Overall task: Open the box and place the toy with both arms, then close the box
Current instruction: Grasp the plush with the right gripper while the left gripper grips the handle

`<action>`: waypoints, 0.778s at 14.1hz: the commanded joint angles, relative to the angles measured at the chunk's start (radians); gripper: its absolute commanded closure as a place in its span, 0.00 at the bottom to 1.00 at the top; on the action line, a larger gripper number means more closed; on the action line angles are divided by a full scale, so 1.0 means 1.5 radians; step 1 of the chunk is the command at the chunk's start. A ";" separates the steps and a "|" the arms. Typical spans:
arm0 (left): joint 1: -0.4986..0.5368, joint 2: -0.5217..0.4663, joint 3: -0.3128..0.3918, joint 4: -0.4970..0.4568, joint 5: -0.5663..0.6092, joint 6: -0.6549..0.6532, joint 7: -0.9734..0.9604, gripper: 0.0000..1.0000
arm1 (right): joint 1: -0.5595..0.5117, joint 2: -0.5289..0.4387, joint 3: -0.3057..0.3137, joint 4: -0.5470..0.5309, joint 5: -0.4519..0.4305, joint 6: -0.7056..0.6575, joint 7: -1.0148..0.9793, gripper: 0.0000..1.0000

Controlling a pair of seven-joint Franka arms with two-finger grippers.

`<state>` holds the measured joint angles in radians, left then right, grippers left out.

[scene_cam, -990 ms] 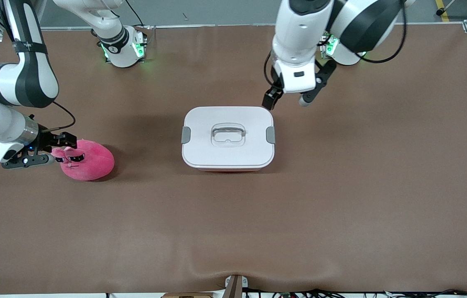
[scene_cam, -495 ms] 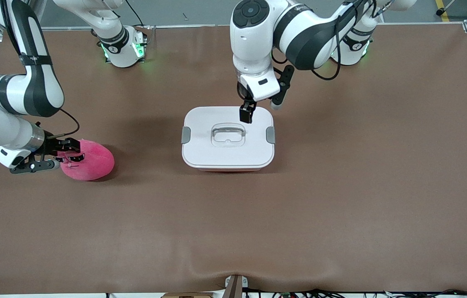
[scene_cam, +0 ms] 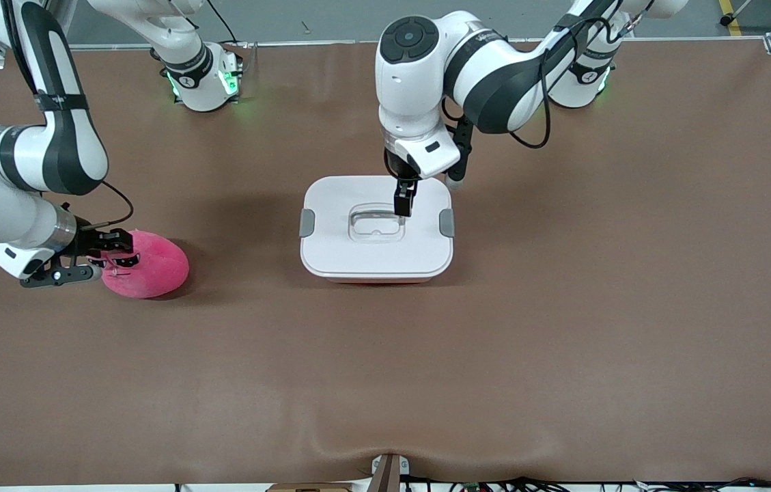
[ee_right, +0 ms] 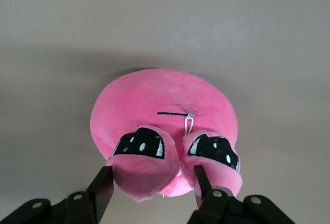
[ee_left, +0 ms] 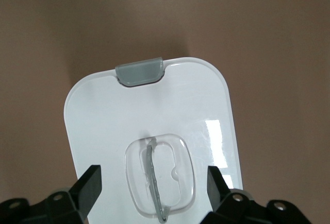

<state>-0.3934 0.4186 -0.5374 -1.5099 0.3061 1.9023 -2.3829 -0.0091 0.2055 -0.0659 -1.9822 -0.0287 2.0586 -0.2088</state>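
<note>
The box (scene_cam: 376,254) stands mid-table with its white lid (scene_cam: 337,239) on and a grey clip (scene_cam: 306,223) at each end. My left gripper (scene_cam: 401,193) hangs over the lid, open. Its fingers (ee_left: 88,187) are still well above the clear recessed handle (ee_left: 160,175) without touching it. The pink plush toy (scene_cam: 149,263) lies toward the right arm's end of the table. My right gripper (scene_cam: 102,258) is well above the table, against the toy. It is open, with one eye flap (ee_right: 142,165) between its fingertips (ee_right: 105,185).
Brown table surface (scene_cam: 563,307) stretches all round the box and the toy. The arms' bases (scene_cam: 204,78) stand along the table's edge farthest from the front camera. Cables lie at the nearest edge.
My left gripper has swung in from beside the box and come down over the lid's handle. My right gripper's fingers have narrowed round the toy's eye flap; the toy has barely shifted.
</note>
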 commanded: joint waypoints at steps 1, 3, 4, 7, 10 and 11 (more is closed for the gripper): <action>-0.010 0.018 0.000 0.011 0.020 0.006 -0.076 0.09 | 0.004 -0.005 0.005 -0.002 -0.007 -0.008 -0.003 0.29; -0.025 0.029 0.001 0.011 0.021 0.020 -0.115 0.09 | 0.007 -0.007 0.005 -0.002 -0.007 -0.014 -0.003 0.32; -0.026 0.033 0.001 0.010 0.034 0.027 -0.142 0.05 | 0.008 -0.008 0.005 -0.001 -0.007 -0.016 -0.003 0.35; -0.048 0.046 0.000 0.004 0.076 0.034 -0.181 0.32 | 0.008 -0.007 0.005 -0.001 -0.007 -0.015 -0.004 0.55; -0.049 0.053 0.000 0.002 0.077 0.048 -0.212 0.42 | 0.008 -0.009 0.005 0.003 -0.007 -0.015 -0.008 0.87; -0.050 0.059 0.000 0.002 0.078 0.048 -0.219 0.47 | 0.008 -0.010 0.006 0.004 -0.007 -0.015 -0.008 0.97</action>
<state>-0.4644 0.4921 -0.5388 -1.5108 0.4001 1.9593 -2.6775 0.0006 0.2050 -0.0583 -1.9786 -0.0287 2.0472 -0.2116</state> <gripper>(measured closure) 0.414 0.753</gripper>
